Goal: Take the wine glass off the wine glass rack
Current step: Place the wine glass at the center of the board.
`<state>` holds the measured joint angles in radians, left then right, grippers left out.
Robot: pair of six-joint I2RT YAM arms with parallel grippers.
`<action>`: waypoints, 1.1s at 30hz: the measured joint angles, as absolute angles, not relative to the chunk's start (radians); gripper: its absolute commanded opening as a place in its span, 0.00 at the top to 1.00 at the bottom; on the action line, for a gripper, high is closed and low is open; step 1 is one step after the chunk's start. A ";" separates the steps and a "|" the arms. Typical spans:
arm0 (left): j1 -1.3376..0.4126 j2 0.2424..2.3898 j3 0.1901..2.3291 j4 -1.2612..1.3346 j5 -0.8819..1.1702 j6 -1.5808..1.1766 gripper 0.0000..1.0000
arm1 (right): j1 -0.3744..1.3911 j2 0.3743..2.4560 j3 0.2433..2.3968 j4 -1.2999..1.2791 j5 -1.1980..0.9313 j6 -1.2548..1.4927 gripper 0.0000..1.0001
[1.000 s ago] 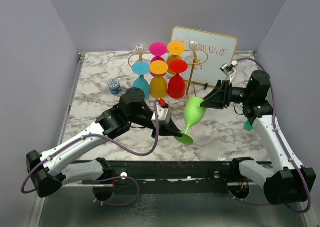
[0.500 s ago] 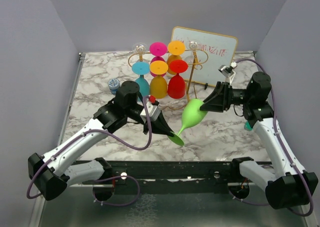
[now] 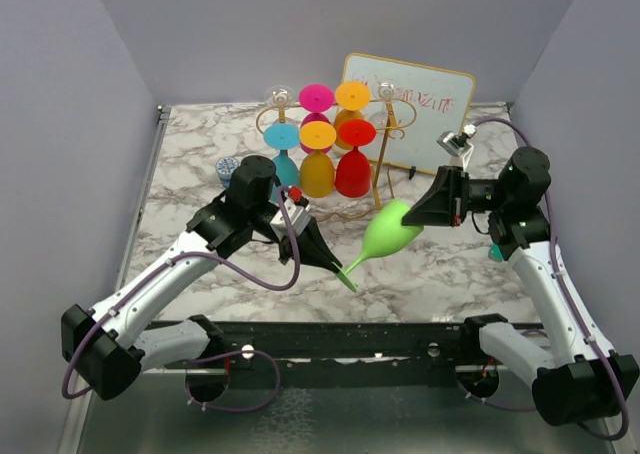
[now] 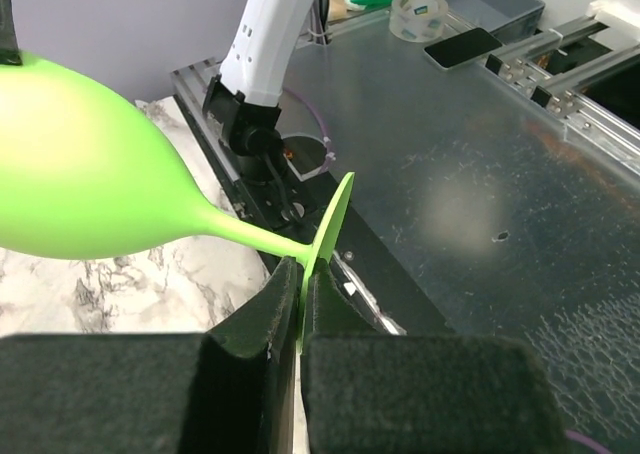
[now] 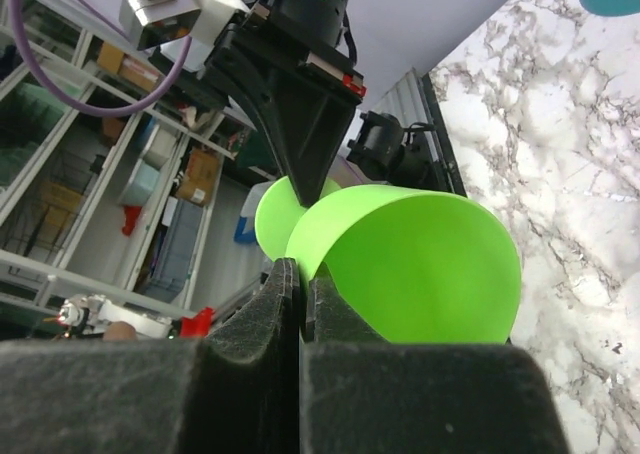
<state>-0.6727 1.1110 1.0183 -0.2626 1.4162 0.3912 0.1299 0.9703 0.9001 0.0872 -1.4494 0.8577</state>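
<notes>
A lime-green wine glass (image 3: pixel 385 236) hangs tilted over the table's front middle, held at both ends. My left gripper (image 3: pixel 335 264) is shut on the edge of its foot (image 4: pixel 335 224), its jaws pinching the thin disc, and the bowl (image 4: pixel 90 174) stretches away to the right. My right gripper (image 3: pixel 414 214) is shut on the bowl's rim (image 5: pixel 420 264), one finger inside and one outside. The gold wire wine glass rack (image 3: pixel 388 134) stands behind, with teal, yellow, red, pink and orange glasses hanging upside down on it.
A gold-framed whiteboard (image 3: pixel 420 109) leans at the back right, behind the rack. A small blue and white pot (image 3: pixel 228 166) sits left of the rack. A teal object (image 3: pixel 496 252) lies under my right arm. Grey walls close in both sides.
My right gripper has closed on the green glass's rim. The left gripper has swung the foot leftward and nearer, laying the glass flatter. The right arm has shifted slightly nearer.
</notes>
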 measured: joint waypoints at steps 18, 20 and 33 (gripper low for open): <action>-0.648 1.116 1.011 -0.273 1.288 0.368 0.10 | 0.141 1.023 1.021 -0.116 -1.406 0.691 1.00; -0.648 1.113 1.004 -0.272 1.268 0.359 0.01 | 0.141 1.048 1.066 -0.207 -1.374 0.611 1.00; -0.648 1.047 0.980 -0.268 1.105 0.245 0.01 | 0.143 1.136 1.231 -0.717 -0.984 0.263 1.00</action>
<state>-0.6479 1.0473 0.9802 -0.2680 1.1046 0.2447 0.1432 1.1358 1.2308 -0.7170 -0.9840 0.2630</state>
